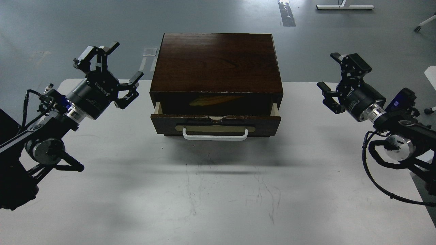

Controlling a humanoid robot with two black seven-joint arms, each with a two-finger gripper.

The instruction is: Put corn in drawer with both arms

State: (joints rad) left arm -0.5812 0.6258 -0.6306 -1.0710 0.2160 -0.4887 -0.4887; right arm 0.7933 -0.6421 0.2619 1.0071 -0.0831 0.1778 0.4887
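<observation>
The dark wooden box (216,61) stands at the back middle of the white table (218,190). Its drawer (216,125), with a white bar handle (215,135), is pulled partly out. The yellow corn (215,99) lies inside the drawer, in shadow and partly hidden under the box top. My left gripper (108,72) is open and empty, to the left of the box. My right gripper (335,80) is open and empty, to the right of the box.
The table's right edge runs near my right arm. Grey floor lies behind the table. A white frame part (430,73) shows at the far right.
</observation>
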